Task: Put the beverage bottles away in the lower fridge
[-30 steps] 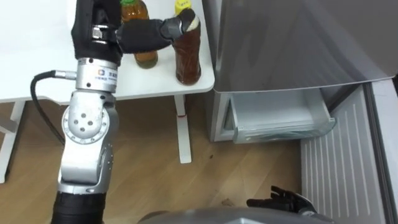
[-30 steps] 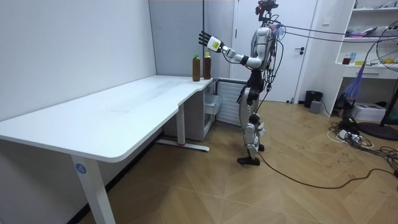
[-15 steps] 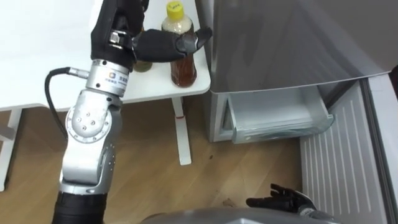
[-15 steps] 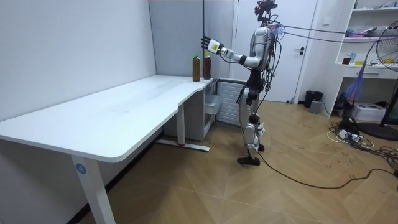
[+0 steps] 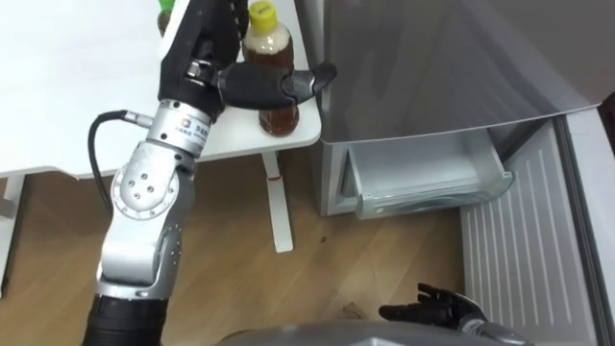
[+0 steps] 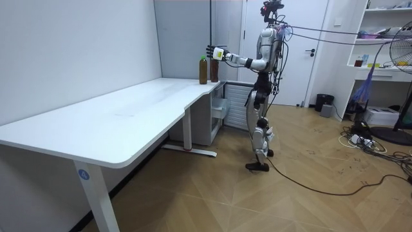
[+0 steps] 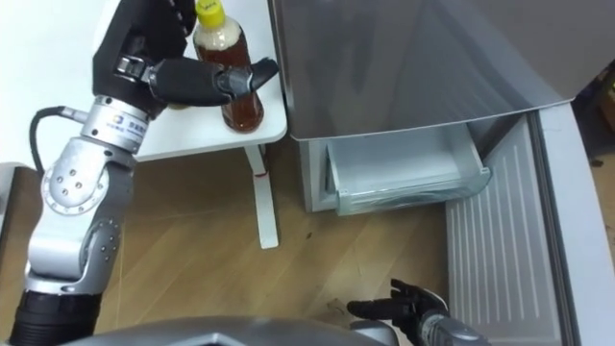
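Observation:
A brown drink bottle (image 5: 274, 43) with a yellow cap stands at the corner of the white table (image 5: 67, 86), right beside the fridge. My left hand (image 5: 213, 43) is open next to it, fingers pointing forward on its left and the thumb (image 5: 288, 85) stretched across its front. Behind that hand peeks a second bottle with a green cap (image 5: 165, 6). The fridge's lower drawer (image 5: 428, 178) is pulled out and holds nothing that I can see. My right hand (image 5: 432, 309) hangs low with relaxed fingers. In the room view both bottles (image 6: 208, 69) stand at the table's far end, under my outstretched left hand (image 6: 211, 50).
The grey fridge (image 5: 432, 67) stands just right of the table. Its lower door (image 5: 524, 250) is swung open to the right of the drawer. A table leg (image 5: 277, 207) stands on the wooden floor near the fridge's left side. I stand in front of the fridge.
My left arm has come down from above the bottles to their level. The thumb now lies across the yellow-capped bottle's front. The head camera has barely shifted.

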